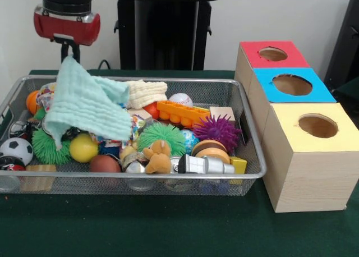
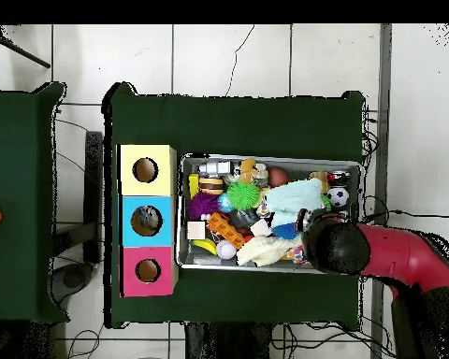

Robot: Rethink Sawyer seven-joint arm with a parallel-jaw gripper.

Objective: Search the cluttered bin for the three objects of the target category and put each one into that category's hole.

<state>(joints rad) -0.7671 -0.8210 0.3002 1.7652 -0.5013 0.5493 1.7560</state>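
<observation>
— Cloth (image 1: 12, 229), dark green, covers the table nearest the front camera; what do we log on it?

— We log the bin (image 1: 253, 173), silver wire mesh with a metal rim, left of centre on that cloth. Just beside its right end stand three wooden boxes in a row, each with a round hole on top: the yellow-topped box (image 1: 311, 156) nearest, the blue-topped box (image 1: 290, 87) behind it, the red-topped box (image 1: 269, 56) farthest.

— Contents, front wall to back?

— Along the front wall we note a soccer ball (image 1: 15, 149), a yellow ball (image 1: 83, 147), a brown ball (image 1: 105, 164), a tan plush bear (image 1: 158, 156) and a silver-and-black cylinder (image 1: 206, 165). Mid-bin: a green spiky ball (image 1: 161, 134) and a purple spiky ball (image 1: 217, 129). Toward the back: an orange toy block (image 1: 180, 113), a baseball (image 1: 179, 99) and a cream cloth (image 1: 147, 92).

— And the arm?

— The gripper (image 1: 68, 50) hangs over the bin's far left corner — a pale mint cloth (image 1: 87, 106) dangles from it, the lower edge draped over the toys. We judge the pincer clamped on that cloth. From overhead, the red arm (image 2: 397, 260) reaches in over the same end.
</observation>
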